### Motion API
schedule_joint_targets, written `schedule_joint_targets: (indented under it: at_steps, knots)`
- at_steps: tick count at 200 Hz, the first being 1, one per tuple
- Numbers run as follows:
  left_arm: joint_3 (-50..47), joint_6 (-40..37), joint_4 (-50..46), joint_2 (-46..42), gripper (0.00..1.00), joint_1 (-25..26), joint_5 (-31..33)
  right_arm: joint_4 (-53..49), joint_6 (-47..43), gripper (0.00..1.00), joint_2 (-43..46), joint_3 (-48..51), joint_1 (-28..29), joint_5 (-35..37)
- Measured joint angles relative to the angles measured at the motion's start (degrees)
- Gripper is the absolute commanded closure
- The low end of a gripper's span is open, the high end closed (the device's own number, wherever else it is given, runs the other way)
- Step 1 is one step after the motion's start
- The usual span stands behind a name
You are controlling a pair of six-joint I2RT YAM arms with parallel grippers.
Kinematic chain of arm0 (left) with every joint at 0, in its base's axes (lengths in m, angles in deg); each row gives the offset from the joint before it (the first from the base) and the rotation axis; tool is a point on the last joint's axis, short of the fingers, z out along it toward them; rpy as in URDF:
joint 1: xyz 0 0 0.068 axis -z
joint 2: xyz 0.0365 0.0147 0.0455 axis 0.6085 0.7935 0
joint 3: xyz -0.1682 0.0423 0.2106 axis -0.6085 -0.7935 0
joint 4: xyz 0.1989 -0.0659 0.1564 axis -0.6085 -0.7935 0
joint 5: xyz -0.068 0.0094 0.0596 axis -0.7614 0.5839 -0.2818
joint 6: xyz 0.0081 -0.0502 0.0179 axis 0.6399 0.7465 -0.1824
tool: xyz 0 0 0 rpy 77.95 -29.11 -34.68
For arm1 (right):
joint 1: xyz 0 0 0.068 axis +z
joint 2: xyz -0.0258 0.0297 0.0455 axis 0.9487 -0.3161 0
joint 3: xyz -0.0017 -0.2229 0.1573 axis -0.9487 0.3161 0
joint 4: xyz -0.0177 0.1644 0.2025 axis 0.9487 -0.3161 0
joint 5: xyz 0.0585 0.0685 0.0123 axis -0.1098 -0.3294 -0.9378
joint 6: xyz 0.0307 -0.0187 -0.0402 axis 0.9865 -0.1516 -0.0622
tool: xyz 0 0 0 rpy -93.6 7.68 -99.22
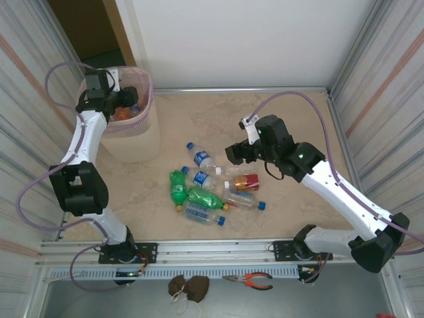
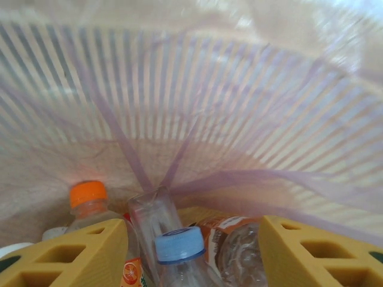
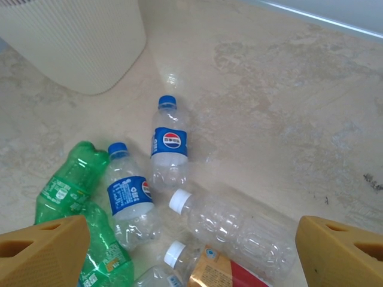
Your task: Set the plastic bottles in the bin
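Left pincer (image 2: 192,239) stands parted inside the bin (image 1: 149,93), a blue-capped bottle (image 2: 179,254) loose between its jaws, likely being dropped there. Right pincer (image 3: 191,251) hangs wide open above the bottles (image 3: 169,143) scattered on the surface (image 3: 269,89), probably lining up a pick.

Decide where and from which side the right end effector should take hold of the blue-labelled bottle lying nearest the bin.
Probably across its labelled middle, from straight above. The blue-labelled bottle lies flat on its side, with bare table on both long sides there; nearer its base a neighbouring bottle crowds it. The right end effector stands open.
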Motion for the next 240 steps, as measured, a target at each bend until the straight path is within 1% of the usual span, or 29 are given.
schedule_joint_targets:
  at_steps: [30,69,96,116,136,152,192,211,240]
  knots:
    - [3.7,0.0,-2.3,-2.0,0.41,0.0,-1.5,-1.0,1.5,0.12,0.0,-0.2,-0.9,0.0]
    - [8.7,0.0,-6.0,-5.2,0.43,0.0,-5.0,-2.5,5.0,0.13,0.0,-1.3,-3.1,-1.2]
    - [9.8,0.0,-9.1,-7.9,0.45,0.5,-6.9,-4.5,7.5,0.14,-0.6,-2.5,-5.1,-2.5]
    - [10.0,0.0,-11.8,-9.9,0.46,2.0,-7.5,-5.5,8.9,0.15,-1.4,-2.7,-5.9,-3.0]
    - [10.1,0.0,-15.3,-11.9,0.46,4.9,-7.5,-6.4,10.1,0.15,-2.1,-2.7,-6.5,-3.7]
    - [10.0,0.1,-18.1,-13.3,0.46,8.1,-6.9,-7.1,10.8,0.16,-2.5,-2.7,-7.4,-4.2]
    - [7.3,2.1,-24.3,-16.4,0.46,17.4,-2.4,-8.4,11.6,0.16,-4.2,-2.9,-9.2,-6.0]
    - [4.7,3.8,-26.8,-17.3,0.46,21.3,0.5,-9.0,11.6,0.16,-5.0,-3.2,-9.8,-7.0]
    - [-2.6,7.5,-29.1,-19.6,0.45,26.0,3.9,-9.2,11.6,0.16,-5.3,-3.2,-9.9,-8.1]
